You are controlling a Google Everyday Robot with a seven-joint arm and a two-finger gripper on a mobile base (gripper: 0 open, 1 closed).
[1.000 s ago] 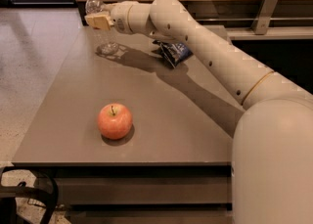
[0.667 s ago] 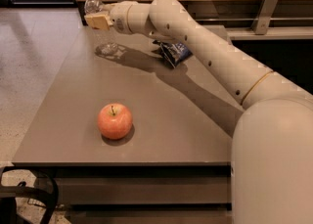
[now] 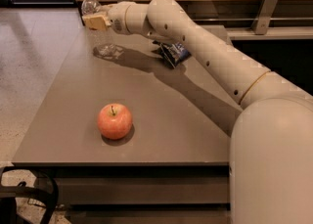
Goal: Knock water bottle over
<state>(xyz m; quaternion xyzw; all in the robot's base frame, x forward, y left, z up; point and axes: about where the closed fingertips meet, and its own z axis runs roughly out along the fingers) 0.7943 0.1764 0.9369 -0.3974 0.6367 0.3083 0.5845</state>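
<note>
Well, not done yet. Can see the bottle standing at 11 o'clock on the table, with the gripper right against it (cannot tell if open or closed). Needs a push over.

**Counter carrying three things**

A grey-brown counter is carrying a red apple near its front edge. A water bottle is standing upright at the far left corner, the gripper hovering at its upper part. A dark snack bag is lying farther right.
</note>
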